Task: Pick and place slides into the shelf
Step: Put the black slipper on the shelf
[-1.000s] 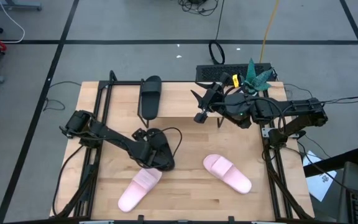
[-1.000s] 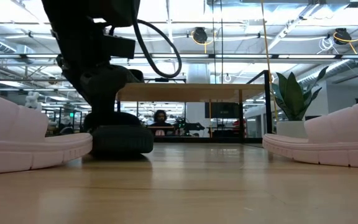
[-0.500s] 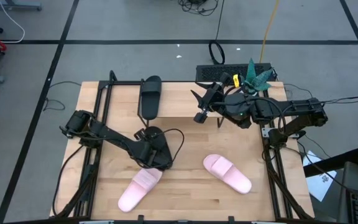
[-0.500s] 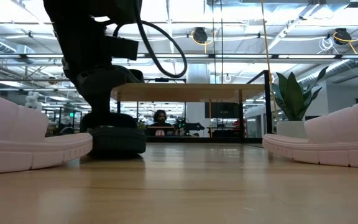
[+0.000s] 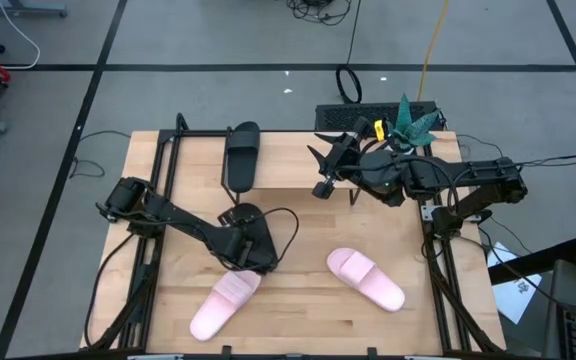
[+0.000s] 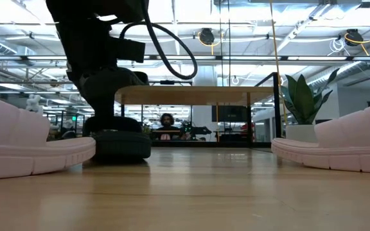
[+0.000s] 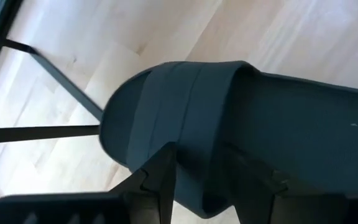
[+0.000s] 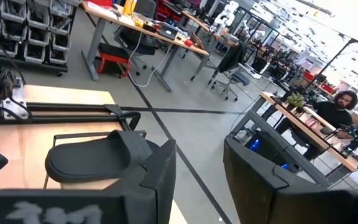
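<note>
One black slide [image 5: 264, 256] lies sole-down on the table left of centre, and my left gripper [image 5: 246, 240] is shut on its strap from above. A second black slide [image 5: 240, 155] rests flat on the shelf [image 5: 288, 168], a light plank along the table's far side. Two pink slides [image 5: 225, 300] [image 5: 366, 278] lie on the table near the front edge. My right gripper [image 5: 318, 170] hangs open over the shelf's middle with nothing between its fingers [image 8: 160, 174]. My left gripper pinches the black slide's broad strap [image 7: 197, 155] between its two fingers [image 7: 160, 180], one on the toe side and one on the footbed side. The fingers come from above, slanting down. The slide's sole [image 6: 117, 151] rests on the table.
Black frame rails [image 5: 158, 200] [image 5: 438, 250] run along the table's left and right sides. A green plant [image 5: 413, 120] and a dark box [image 5: 358, 116] stand behind the shelf. A person [image 6: 166, 122] sits in the room beyond. Bare tabletop lies between the pink slides.
The black slide under my left gripper has barely moved and still rests on the table. My right arm has kept still.
</note>
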Action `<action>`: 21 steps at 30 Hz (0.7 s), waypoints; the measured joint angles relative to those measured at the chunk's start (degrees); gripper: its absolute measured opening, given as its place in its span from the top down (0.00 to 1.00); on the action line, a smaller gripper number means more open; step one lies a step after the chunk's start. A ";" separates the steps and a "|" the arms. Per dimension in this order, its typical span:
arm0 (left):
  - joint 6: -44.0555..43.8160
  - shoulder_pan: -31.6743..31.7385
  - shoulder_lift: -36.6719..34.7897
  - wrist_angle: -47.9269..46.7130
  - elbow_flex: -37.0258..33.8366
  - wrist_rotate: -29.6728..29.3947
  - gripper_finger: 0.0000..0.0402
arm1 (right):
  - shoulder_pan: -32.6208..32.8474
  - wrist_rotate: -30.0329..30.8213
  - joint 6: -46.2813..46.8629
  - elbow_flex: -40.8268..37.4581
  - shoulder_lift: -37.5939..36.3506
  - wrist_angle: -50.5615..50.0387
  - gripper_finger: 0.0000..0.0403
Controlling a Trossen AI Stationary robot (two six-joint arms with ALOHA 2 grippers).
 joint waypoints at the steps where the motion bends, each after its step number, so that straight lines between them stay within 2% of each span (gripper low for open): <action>1: 0.48 0.00 0.00 0.45 0.00 0.38 0.68 | 0.00 0.00 0.01 0.00 0.00 -0.08 0.69; 21: -0.38 0.09 0.00 1.20 0.00 2.65 0.67 | 0.00 0.00 0.08 0.00 0.00 -1.96 0.69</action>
